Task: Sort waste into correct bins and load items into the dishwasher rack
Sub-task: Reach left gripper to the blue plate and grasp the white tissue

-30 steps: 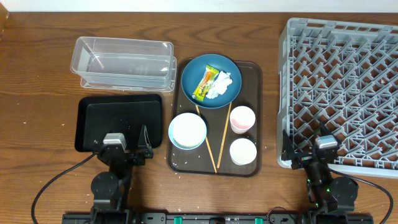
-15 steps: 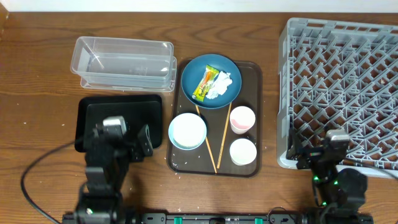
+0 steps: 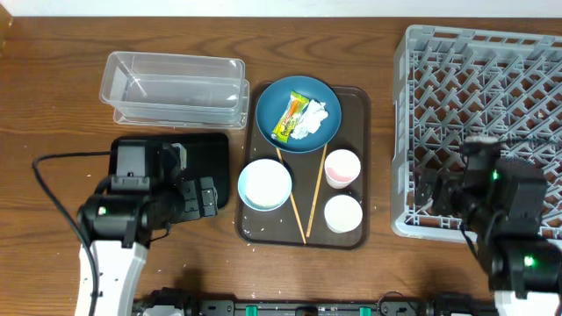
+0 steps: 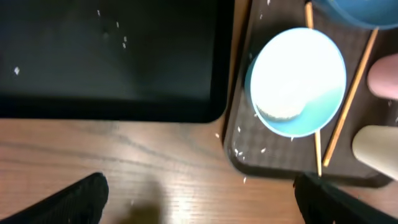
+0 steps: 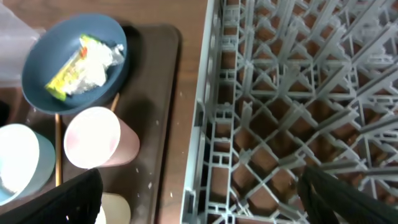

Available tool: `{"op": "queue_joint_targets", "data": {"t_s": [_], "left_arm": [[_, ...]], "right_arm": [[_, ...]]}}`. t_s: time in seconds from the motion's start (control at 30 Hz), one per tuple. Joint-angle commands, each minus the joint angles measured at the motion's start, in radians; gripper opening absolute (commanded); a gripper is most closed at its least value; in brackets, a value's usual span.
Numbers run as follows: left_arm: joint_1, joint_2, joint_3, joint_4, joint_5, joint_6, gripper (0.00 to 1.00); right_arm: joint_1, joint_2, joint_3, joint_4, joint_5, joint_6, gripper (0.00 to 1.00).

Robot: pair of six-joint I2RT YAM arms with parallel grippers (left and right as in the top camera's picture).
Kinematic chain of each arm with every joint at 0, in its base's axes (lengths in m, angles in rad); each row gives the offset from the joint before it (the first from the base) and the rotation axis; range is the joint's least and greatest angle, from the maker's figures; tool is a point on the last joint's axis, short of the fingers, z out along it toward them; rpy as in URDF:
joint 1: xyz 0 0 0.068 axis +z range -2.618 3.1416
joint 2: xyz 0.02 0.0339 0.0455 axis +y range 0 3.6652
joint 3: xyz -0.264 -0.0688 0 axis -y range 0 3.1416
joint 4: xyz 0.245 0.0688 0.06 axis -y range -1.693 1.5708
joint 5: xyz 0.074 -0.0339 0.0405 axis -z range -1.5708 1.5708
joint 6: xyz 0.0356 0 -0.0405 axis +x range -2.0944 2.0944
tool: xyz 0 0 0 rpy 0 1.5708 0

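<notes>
Opening step, nothing sorted yet. Holds both claws spread and empty: left claw (image 4: 199, 200) at 9 o'clock of the light-blue bowl (image 3: 265, 184), right claw (image 5: 199, 198) over the dishwasher rack's (image 3: 400, 132) 9 o'clock edge. Shows wrapper (image 3: 289, 119) and tissue (image 3: 313, 118) on the dark-blue plate (image 3: 276, 95), 12 o'clock on the brown tray (image 3: 356, 114). Likely calls for reaching to the wrapper first.

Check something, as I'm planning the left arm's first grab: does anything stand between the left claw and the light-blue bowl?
Nothing visible does. The open left claw hangs by the black tray; only the low rim of the serving tray lies between it and the bowl.
</notes>
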Motion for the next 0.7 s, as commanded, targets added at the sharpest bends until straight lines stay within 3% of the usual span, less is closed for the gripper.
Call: {"op": "queue_joint_targets", "data": {"t_s": [0.0,0.2,0.53,0.67], "left_arm": [[0.004,0.015,0.023,0.004,0.04,-0.005,0.98],[-0.013,0.082,0.1,0.099,0.06,-0.005,0.98],[-0.196,0.472,0.428,0.245,0.06,0.125,0.98],[-0.278,0.599,0.45,0.381,0.06,0.183,0.98]], "right_arm": [[0.015,0.045,0.057,-0.028,0.002,-0.029,0.99],[0.015,0.049,0.059,-0.042,-0.003,-0.029,0.99],[0.015,0.05,0.059,-0.044,-0.004,-0.029,0.99],[0.015,0.05,0.059,-0.049,-0.004,-0.029,0.99]]}}
